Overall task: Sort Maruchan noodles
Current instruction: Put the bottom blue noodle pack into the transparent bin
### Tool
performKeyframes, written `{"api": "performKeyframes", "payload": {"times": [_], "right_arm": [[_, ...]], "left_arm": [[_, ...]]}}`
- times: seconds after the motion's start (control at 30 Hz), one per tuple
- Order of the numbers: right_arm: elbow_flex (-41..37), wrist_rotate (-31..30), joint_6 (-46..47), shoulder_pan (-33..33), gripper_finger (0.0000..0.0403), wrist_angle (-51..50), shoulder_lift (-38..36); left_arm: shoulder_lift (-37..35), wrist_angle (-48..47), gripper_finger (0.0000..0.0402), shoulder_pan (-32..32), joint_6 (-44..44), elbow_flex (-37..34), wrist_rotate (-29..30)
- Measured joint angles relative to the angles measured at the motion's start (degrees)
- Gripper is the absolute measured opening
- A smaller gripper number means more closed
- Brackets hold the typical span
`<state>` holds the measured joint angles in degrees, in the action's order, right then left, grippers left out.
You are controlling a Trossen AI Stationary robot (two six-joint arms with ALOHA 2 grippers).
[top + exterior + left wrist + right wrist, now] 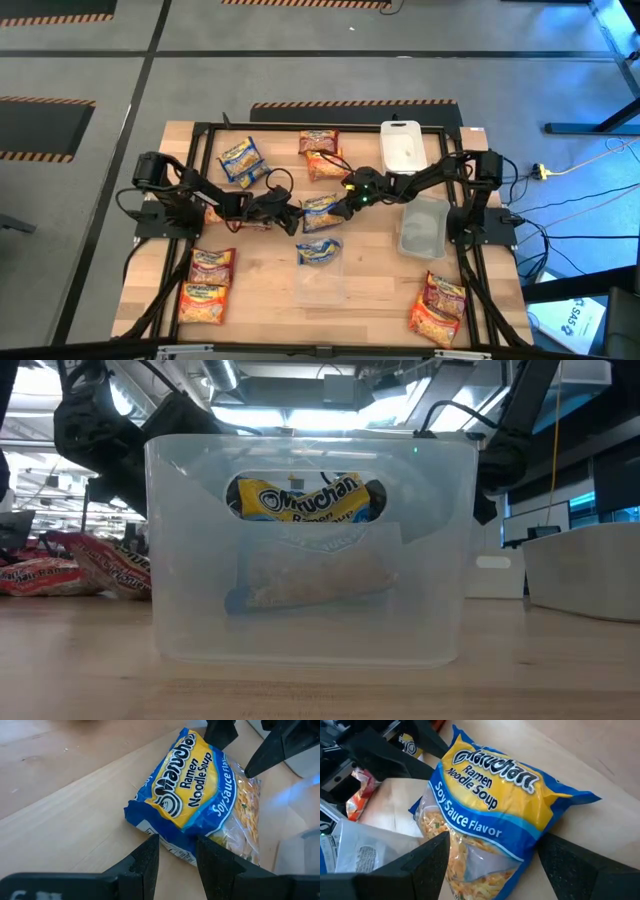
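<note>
I'm bringing both hands onto the blue-and-yellow noodle packet [320, 211] lying flat mid-counter [260, 290], just behind the clear tub [320, 285]. My right hand [492, 865] is spread wide, fingers straddling the packet's clear end, not yet gripping. My left hand [177, 857] is sitting half-open at the opposite edge, holding nothing. It's looking light, crinkly, slippery, with brittle noodles inside, so I'm judging a gentle pinch across the short sides best
</note>
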<state>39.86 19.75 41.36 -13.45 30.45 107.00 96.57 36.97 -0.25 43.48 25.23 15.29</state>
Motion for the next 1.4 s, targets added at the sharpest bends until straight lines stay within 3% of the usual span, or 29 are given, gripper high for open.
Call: {"api": "performKeyframes", "payload": {"times": [0.33,0.7,0.9,1.07,1.27,1.4], "right_arm": [[2.21,-0.66,-0.71,0.02,0.0278,-1.10,0.98],[3.32,-2.19,-3.76,-0.13,0.0119,-0.95,1.22],[3.43,-2.15,-5.69,-0.09,0.0098,0.25,1.10],[3.35,-2.46,-9.07,-0.05,0.0103,-1.45,-0.84],[3.25,-8.98,-15.95,-0.02,0.0088,-4.97,-6.28],[3.25,-11.15,-19.02,-0.07,0.0082,-5.60,-9.07]], "left_arm": [[0.00,0.57,0.0119,0.00,-0.32,0.00,0.05],[0.00,0.64,0.0119,0.00,-0.76,-0.02,0.41],[-1.28,0.13,0.0119,0.02,-3.84,-0.04,-1.00],[-8.02,-6.05,0.0119,0.02,-5.16,0.03,-2.39],[-19.03,-15.32,0.0119,-0.04,-7.92,0.07,-0.96],[-24.64,-15.74,0.0119,-0.04,-10.32,0.07,-0.81]]}}
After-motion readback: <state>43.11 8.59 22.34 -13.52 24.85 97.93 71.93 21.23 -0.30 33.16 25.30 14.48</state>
